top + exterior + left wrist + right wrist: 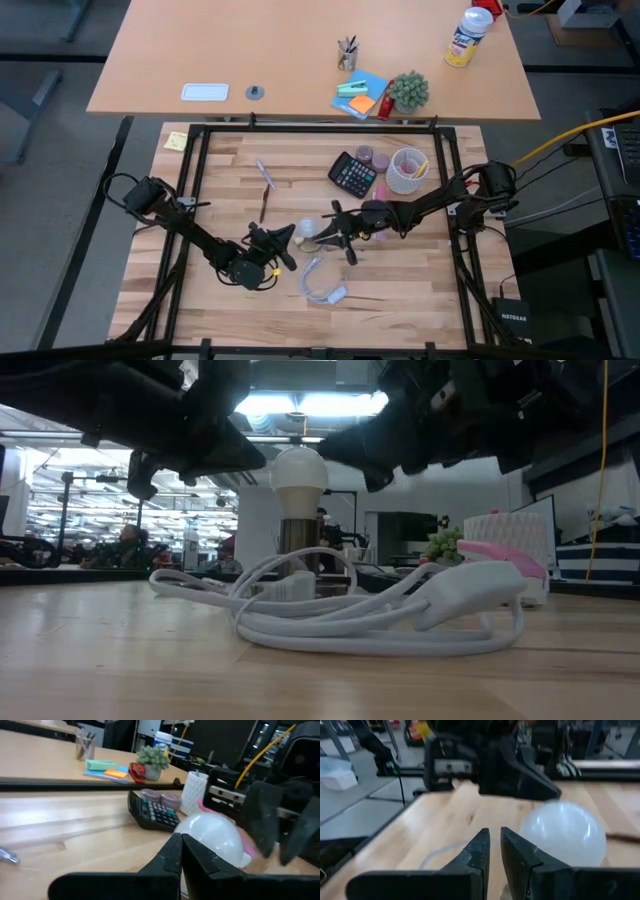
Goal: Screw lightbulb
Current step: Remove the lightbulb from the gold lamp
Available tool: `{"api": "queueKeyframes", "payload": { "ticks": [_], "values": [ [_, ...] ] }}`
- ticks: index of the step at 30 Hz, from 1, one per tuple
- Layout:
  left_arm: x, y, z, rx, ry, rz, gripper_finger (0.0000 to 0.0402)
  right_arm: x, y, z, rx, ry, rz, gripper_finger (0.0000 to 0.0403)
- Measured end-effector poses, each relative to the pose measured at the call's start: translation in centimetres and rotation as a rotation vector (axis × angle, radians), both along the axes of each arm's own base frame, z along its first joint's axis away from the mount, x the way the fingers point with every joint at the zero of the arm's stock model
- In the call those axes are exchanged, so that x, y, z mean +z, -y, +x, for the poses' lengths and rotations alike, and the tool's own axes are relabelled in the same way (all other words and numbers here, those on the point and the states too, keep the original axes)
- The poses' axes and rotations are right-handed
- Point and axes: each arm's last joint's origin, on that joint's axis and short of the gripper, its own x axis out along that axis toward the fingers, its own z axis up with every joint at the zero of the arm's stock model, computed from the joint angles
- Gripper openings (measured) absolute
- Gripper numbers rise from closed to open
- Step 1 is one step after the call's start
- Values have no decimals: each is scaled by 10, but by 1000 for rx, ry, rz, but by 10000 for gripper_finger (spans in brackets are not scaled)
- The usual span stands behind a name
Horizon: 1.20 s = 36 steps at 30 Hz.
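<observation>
The bulb (308,229) stands upright just below table centre, base down among the looped white cord (340,610). The left gripper (283,243) sits at its 8 o'clock, fingers pressed together on nothing. The right gripper (333,227) sits at its 3 o'clock, fingers nearly together, also empty.

Even overhead light falls on the desk (230,170) with soft shadows. In the low view bright ceiling lights glare behind silhouetted arms. Both wrist views are blurred; the lightbulb (563,834) shows a glossy highlight.
</observation>
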Motion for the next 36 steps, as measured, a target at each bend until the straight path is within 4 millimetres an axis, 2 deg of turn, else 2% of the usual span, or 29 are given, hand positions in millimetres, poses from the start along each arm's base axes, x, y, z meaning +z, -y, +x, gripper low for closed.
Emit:
{"api": "queueKeyframes", "payload": {
  "ticks": [6,15,19,24,30,36],
  "values": [
    [10,7,-6,-6,-16,36,0,18,-1,0,48,140,47,51],
    [29,21,-12,-55,-44,107,0,41,-7,-8,123,211,121,51],
    [30,18,-11,-46,-65,127,0,40,-19,-10,119,192,113,51],
    [29,3,-2,7,-82,135,0,26,-27,-11,-68,75,37,51],
    [26,-17,9,36,-132,160,0,18,-27,-12,-225,10,-44,51],
    [18,-26,14,-10,-136,120,0,12,-24,-10,-300,3,-89,51]
  ]
}}
